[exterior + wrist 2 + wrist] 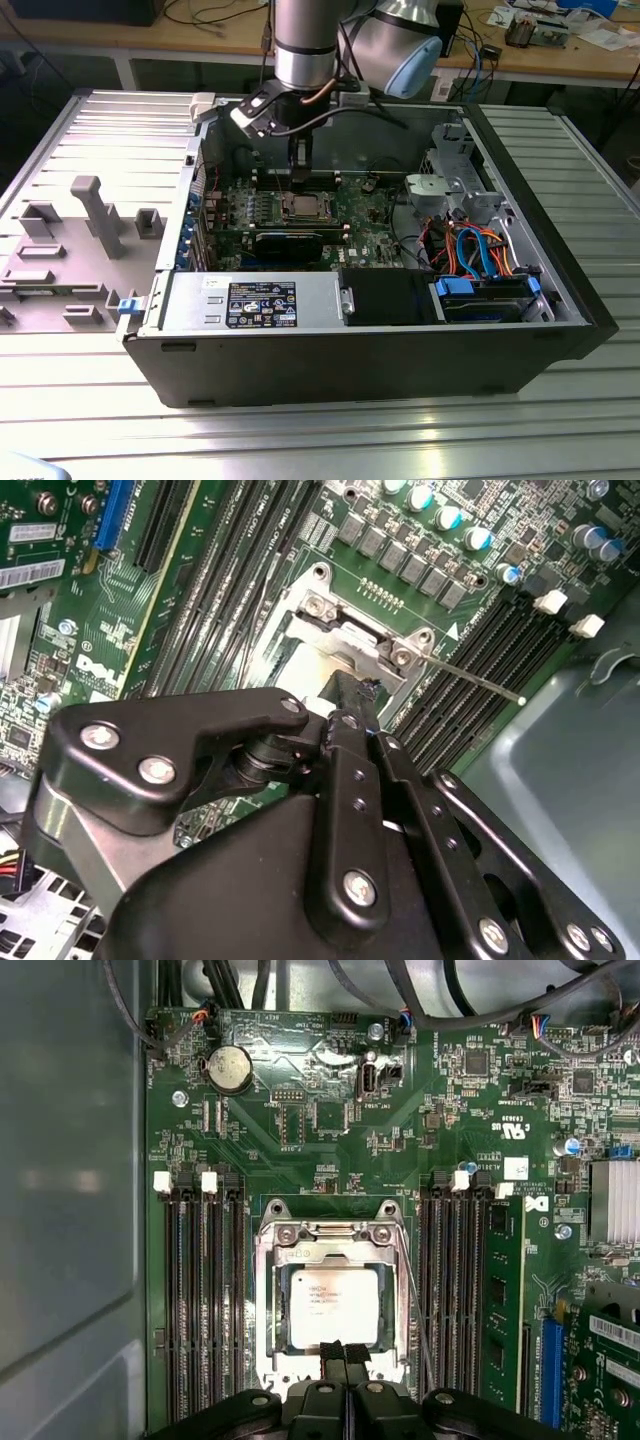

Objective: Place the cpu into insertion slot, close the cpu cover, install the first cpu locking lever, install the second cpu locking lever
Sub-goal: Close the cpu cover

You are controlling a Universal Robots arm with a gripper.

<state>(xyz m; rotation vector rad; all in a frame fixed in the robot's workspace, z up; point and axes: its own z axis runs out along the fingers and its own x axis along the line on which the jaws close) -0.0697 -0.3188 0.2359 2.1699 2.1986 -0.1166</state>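
Already down, cover (268, 1305) framing seated cpu (333, 1305), gripper (345, 1353) fingers pressed together, empty, tips at cover's edge, lever (415, 1300) lying alongside.

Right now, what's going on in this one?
A robot arm reaches into an open computer case. Its end effector is shut and sits at the edge of the cover. The cpu is already seated, with the cover lying flat around it. A thin lever beside it angles outward and seems not latched yet.
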